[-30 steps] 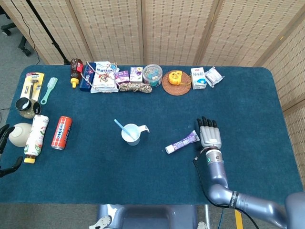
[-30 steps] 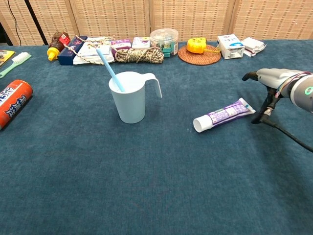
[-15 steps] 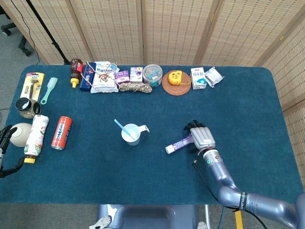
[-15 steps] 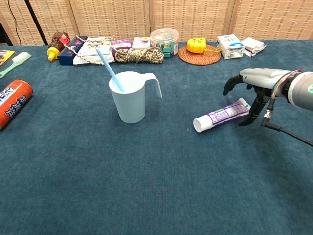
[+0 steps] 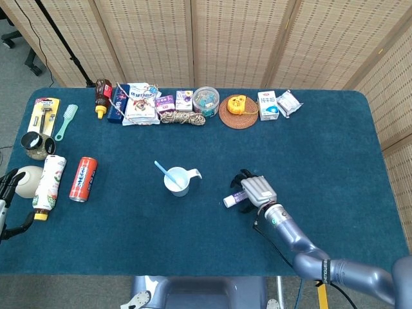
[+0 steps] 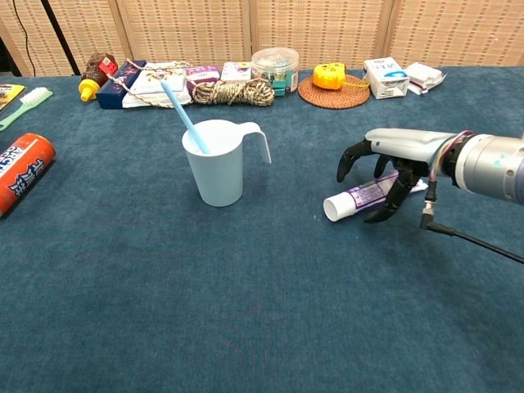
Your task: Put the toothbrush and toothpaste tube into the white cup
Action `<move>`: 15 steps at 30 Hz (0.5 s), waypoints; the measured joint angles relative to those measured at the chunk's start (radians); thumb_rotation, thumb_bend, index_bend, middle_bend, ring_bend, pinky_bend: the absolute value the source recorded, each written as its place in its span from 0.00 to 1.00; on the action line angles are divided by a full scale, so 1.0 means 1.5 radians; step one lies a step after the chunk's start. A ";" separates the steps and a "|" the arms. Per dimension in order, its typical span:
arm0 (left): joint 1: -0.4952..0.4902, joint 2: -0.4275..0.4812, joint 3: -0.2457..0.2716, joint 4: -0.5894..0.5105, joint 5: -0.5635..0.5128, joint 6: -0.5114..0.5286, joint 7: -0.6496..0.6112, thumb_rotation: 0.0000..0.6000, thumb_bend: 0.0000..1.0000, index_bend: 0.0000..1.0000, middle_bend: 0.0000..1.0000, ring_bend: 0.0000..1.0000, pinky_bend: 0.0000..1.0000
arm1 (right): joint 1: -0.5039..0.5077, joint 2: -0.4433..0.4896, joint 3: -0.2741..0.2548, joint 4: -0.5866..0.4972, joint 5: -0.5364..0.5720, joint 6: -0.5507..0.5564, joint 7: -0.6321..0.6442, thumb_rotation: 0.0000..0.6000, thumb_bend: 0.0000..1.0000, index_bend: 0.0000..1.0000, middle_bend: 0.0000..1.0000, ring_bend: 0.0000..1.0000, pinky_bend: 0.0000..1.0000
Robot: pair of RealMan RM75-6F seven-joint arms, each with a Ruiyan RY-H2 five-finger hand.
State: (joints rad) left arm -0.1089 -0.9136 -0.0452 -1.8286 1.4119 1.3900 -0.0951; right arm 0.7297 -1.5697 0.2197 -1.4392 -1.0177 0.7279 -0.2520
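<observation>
Half done, I judge: the toothbrush (image 6: 182, 114) stands in the white cup (image 6: 214, 168), while the toothpaste tube (image 6: 360, 196) lies on the desk (image 6: 246, 311) at the cup's 3 o'clock, under the right hand (image 6: 391, 155), whose spread, curled fingers (image 6: 350, 158) hold nothing.

Some things I can only half see

My right hand (image 5: 257, 191) covers most of the toothpaste tube (image 6: 354, 198), and I can't tell if the fingers touch it. The toothbrush (image 6: 183, 115) bottom hides inside the white cup (image 6: 217, 173). My left hand (image 5: 8, 199) is cut off at the edge.
</observation>
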 measured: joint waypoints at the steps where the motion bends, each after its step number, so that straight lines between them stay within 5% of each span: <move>1: 0.000 0.000 0.000 0.000 0.000 0.000 0.001 1.00 0.35 0.00 0.00 0.00 0.00 | 0.004 -0.003 0.000 0.004 0.001 -0.003 0.001 1.00 0.31 0.33 0.24 0.09 0.28; 15: -0.001 -0.001 0.000 0.001 0.000 -0.002 0.002 1.00 0.35 0.00 0.00 0.00 0.00 | 0.023 -0.039 -0.015 0.045 -0.013 0.006 0.033 1.00 0.48 0.60 0.49 0.33 0.54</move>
State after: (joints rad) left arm -0.1101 -0.9149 -0.0452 -1.8270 1.4124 1.3876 -0.0918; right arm 0.7643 -1.6278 0.1965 -1.3714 -1.0367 0.7363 -0.2022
